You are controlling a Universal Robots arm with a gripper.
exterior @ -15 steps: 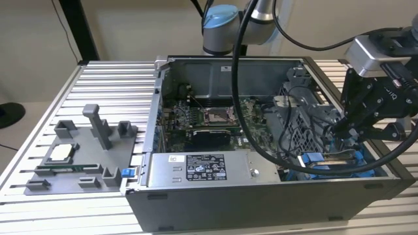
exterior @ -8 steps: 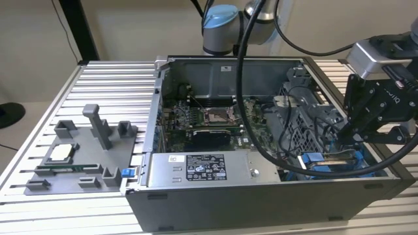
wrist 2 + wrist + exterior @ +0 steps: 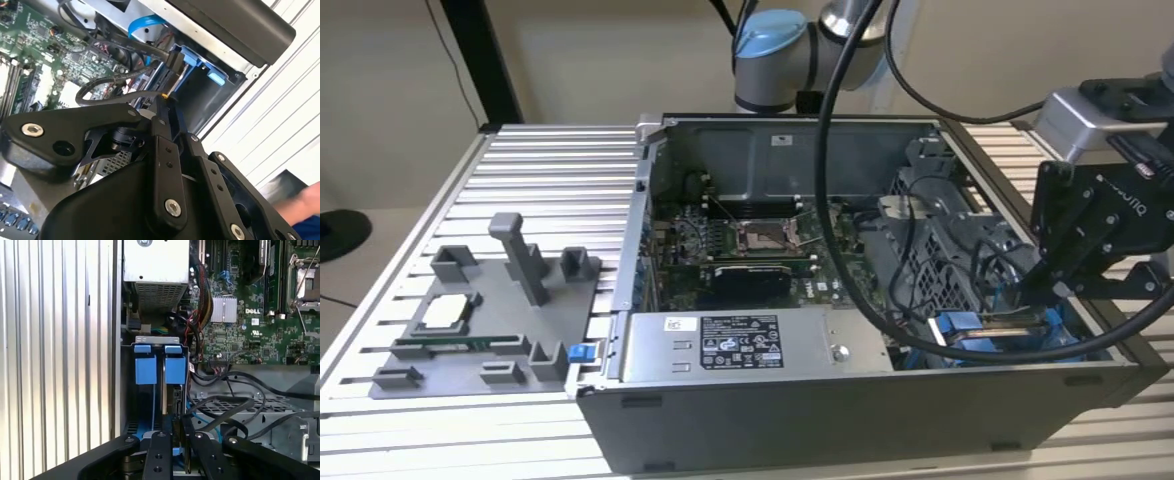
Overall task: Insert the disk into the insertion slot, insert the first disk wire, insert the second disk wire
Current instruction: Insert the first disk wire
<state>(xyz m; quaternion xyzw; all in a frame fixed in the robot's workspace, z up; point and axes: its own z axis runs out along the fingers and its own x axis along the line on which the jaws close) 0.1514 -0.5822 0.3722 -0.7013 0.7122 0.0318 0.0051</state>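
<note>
The gripper (image 3: pixel 1023 298) reaches into the open computer case (image 3: pixel 854 420) at its near corner on the exterior view's right. In the second wrist view its fingers are clenched on a black wire plug (image 3: pixel 173 62). Just beneath it, the disk (image 3: pixel 966 328) in its blue carrier sits inside the insertion slot (image 3: pixel 160 340), beside the silver power supply box (image 3: pixel 734 345). The green motherboard (image 3: pixel 747 245) lies deeper in the case. On the ribbed worktop (image 3: pixel 547 170), a grey fixture tray (image 3: pixel 454 330) stands close beside the case on the exterior view's left.
</note>
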